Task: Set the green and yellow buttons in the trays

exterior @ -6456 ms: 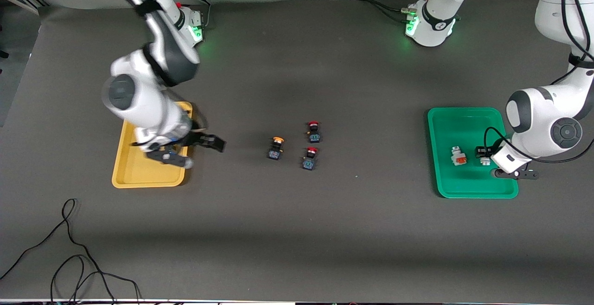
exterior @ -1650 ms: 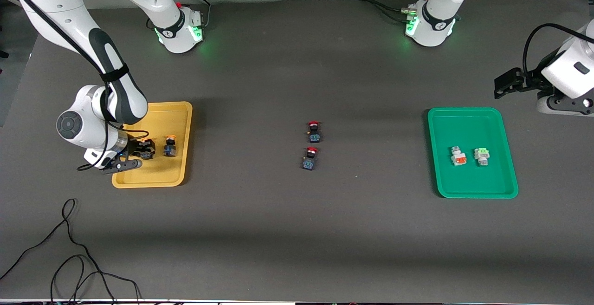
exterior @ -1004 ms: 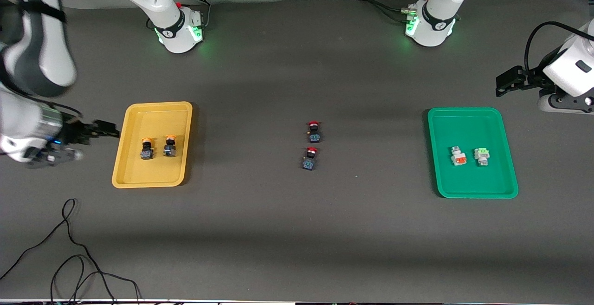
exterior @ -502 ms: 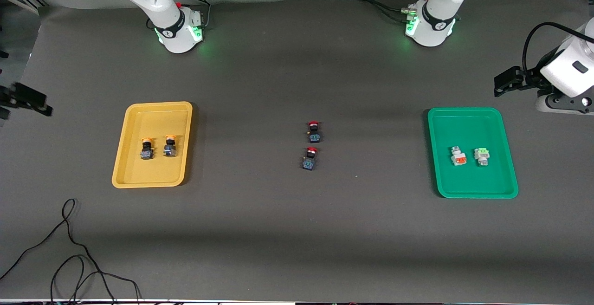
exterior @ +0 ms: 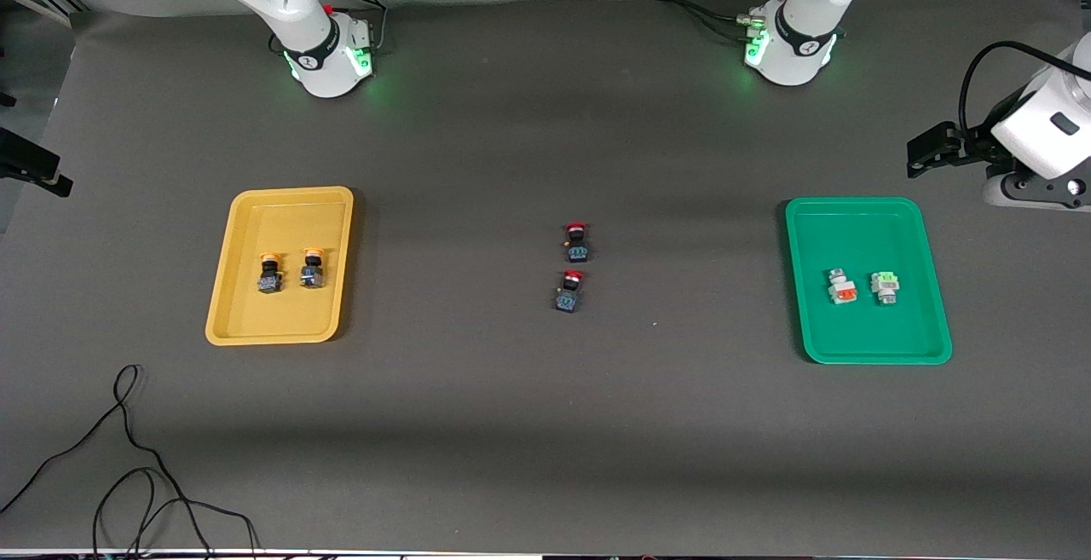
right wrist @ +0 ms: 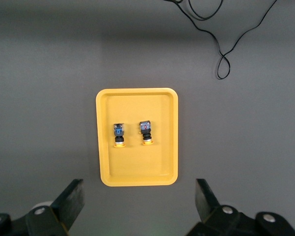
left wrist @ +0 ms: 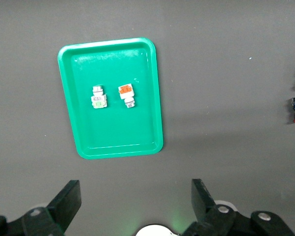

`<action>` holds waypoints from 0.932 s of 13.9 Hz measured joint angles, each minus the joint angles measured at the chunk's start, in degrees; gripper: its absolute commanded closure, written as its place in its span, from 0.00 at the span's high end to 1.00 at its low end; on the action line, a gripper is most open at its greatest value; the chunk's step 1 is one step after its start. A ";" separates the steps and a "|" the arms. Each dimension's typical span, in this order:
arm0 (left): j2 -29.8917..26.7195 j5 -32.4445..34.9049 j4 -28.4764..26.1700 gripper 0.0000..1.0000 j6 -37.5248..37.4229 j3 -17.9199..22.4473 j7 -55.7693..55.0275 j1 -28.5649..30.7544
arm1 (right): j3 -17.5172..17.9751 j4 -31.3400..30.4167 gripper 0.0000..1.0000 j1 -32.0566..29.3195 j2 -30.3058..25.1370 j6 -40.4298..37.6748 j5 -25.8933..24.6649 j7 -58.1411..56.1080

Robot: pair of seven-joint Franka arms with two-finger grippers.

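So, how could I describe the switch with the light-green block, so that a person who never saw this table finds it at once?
Find the green tray toward the left arm's end of the table. Two white-silver switches lie in it side by side, apart from each other. The wanted switch is the one closer to that end of the table, with a light-green block, while its neighbour has an orange block.

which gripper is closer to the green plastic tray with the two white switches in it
Left. The left gripper is up by the green plastic tray at the left arm's end of the table. The right gripper is at the right arm's end, past the mustard yellow tray.
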 measured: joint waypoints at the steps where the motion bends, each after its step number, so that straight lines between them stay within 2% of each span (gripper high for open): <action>1: 0.00 0.00 -0.02 1.00 0.00 0.00 0.00 0.00 | 0.04 -0.16 1.00 0.04 -0.25 -0.25 0.00 0.21; 6: 0.00 0.00 -0.06 1.00 0.00 -0.01 0.00 0.00 | 0.01 -3.14 1.00 -0.11 -1.93 -0.97 0.00 2.22; 13: 0.00 0.00 -0.07 1.00 0.00 -0.01 0.00 0.00 | 0.01 -3.96 1.00 -0.13 -2.29 -0.97 1.74 2.66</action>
